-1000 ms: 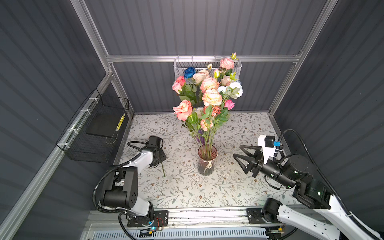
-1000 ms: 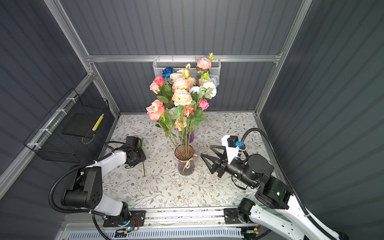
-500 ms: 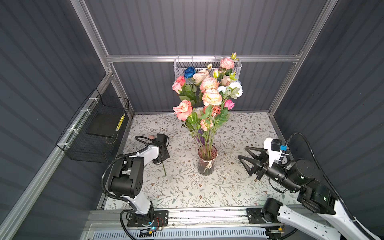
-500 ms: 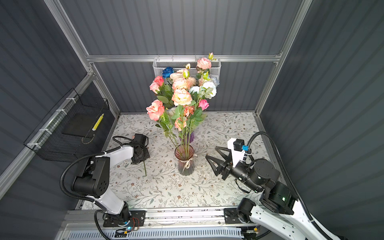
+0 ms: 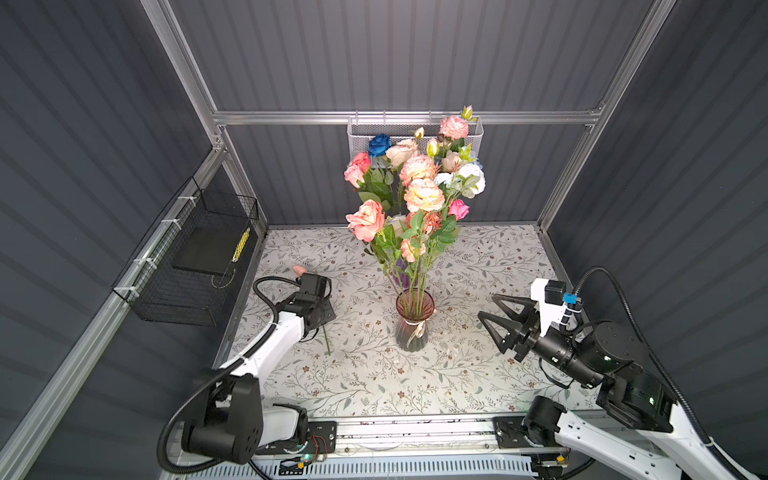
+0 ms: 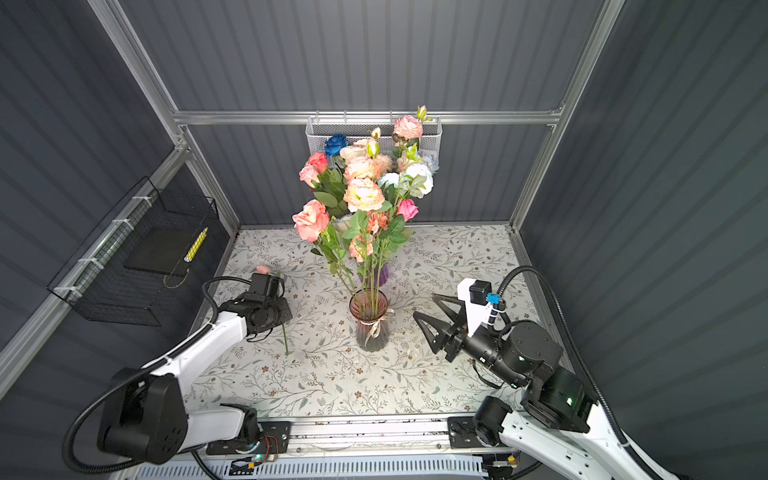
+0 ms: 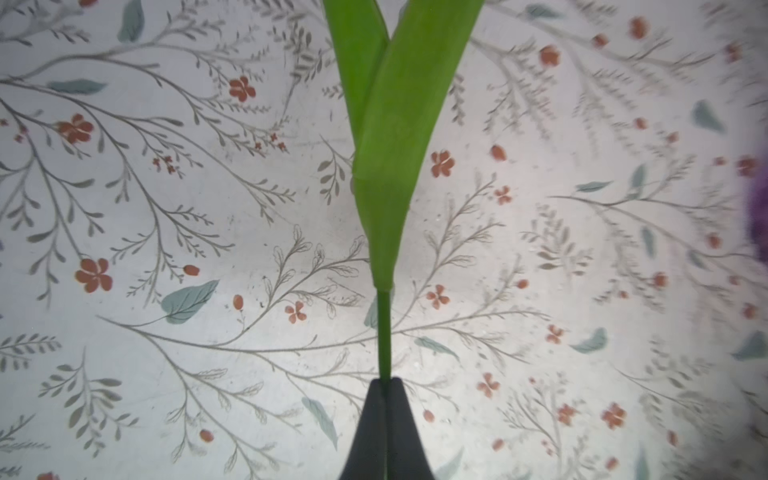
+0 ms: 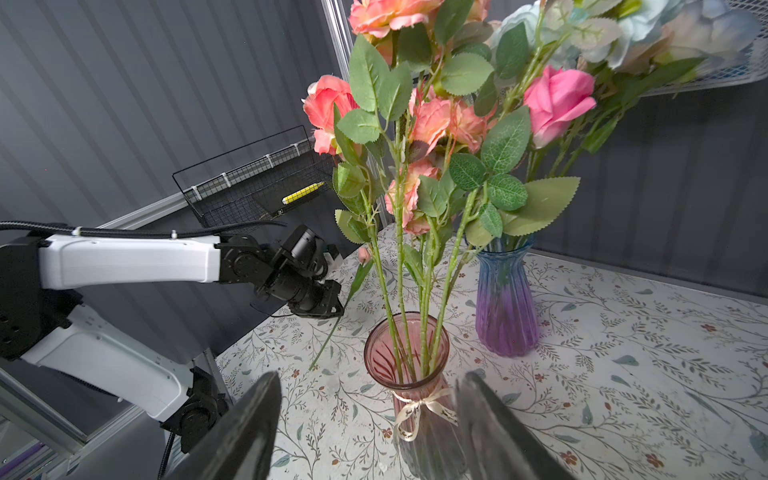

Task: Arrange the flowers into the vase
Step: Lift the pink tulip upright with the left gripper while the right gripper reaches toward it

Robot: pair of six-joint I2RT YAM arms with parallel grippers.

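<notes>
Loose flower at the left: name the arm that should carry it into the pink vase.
Left. The left fingers are shut on the flower's stem; the right fingers stand open, empty, beside the pink vase.

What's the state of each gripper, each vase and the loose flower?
loose flower: clamped by its stem, outside both vases
pink vase: upright, holding several stems
purple vase: upright behind the pink one, holding stems
left gripper: shut on the loose flower
right gripper: open, empty, facing the pink vase
</notes>
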